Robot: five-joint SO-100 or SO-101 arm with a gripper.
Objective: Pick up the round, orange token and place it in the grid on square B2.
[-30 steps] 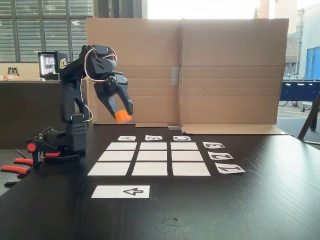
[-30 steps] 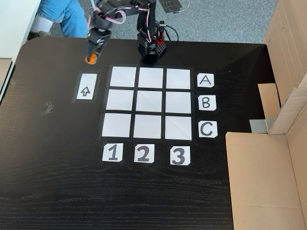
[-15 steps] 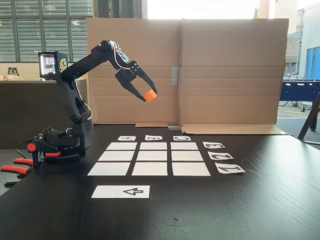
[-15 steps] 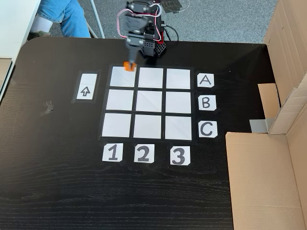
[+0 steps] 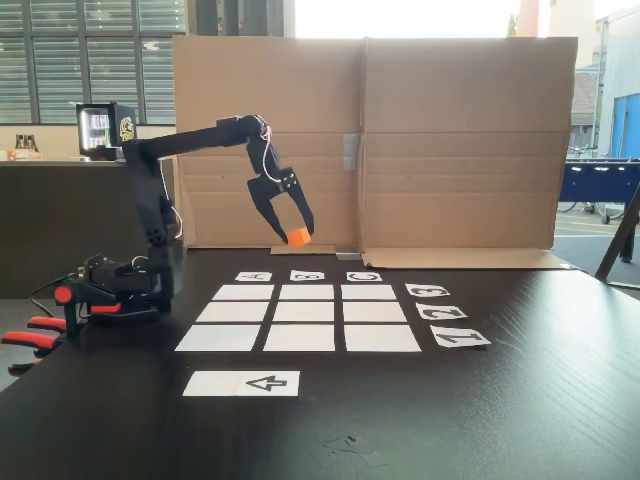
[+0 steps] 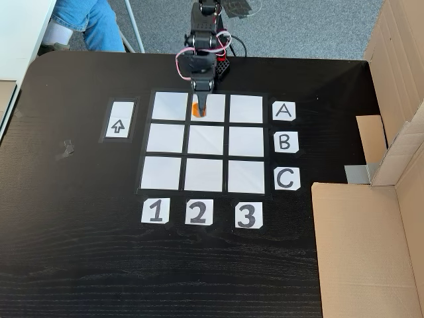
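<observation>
Nine white squares are forming the grid taped on the dark worktop, leaving square B2 bare as the target. Reaching over it, the pincer is pinching the token aloft, in the top-down fixed view above the row-A middle square, short of centre.

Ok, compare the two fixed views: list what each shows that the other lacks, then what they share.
In a fixed view, the token hangs above the table, orange-handled clamps beside the arm's base. In a fixed view, the token lines up with row A, column 2, short of square B2; a person's leg shows. Both: the gripper shut on the token, the grid.
</observation>
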